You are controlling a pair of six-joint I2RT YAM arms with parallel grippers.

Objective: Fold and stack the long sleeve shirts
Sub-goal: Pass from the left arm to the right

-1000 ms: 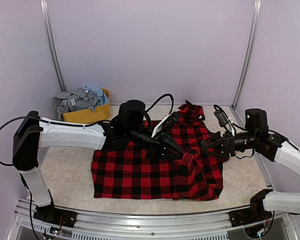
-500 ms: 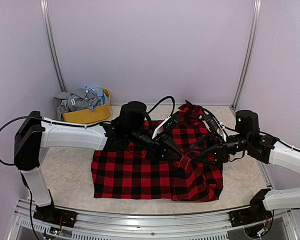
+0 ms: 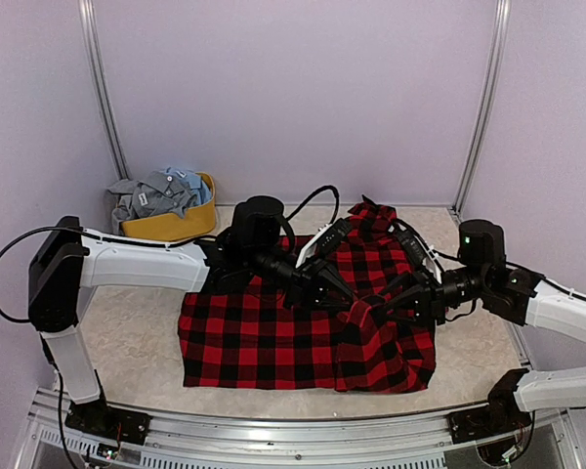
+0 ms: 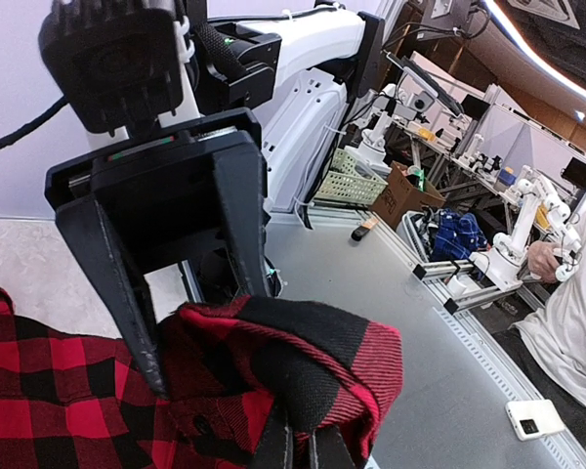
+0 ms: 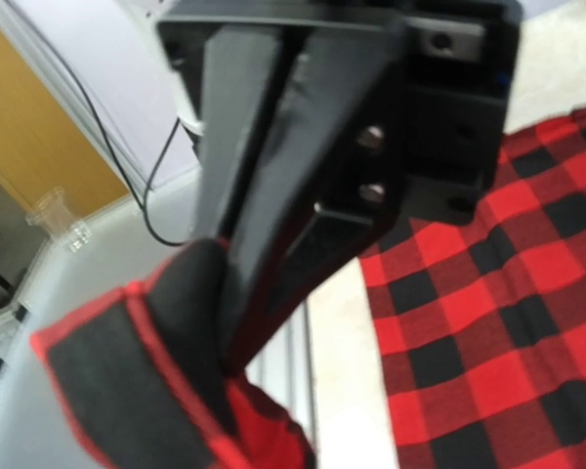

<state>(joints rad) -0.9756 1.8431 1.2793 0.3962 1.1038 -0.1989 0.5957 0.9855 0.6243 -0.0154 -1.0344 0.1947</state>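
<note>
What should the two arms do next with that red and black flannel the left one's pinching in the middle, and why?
Probably carry the fold on leftward. The right gripper is closing and the left gripper is shut on the red-and-black flannel, holding a raised bunch of cloth near its middle-right. The shirt's left part lies flat on the table, so laying the pinched cloth over it looks like the natural next step before releasing.

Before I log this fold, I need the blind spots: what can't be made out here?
- Top view: the left gripper hides its grip on the flannel.
- Top view: shirts in the tub are too bunched to count.
- Right wrist view: the right gripper and its cuff are blurred.
</note>
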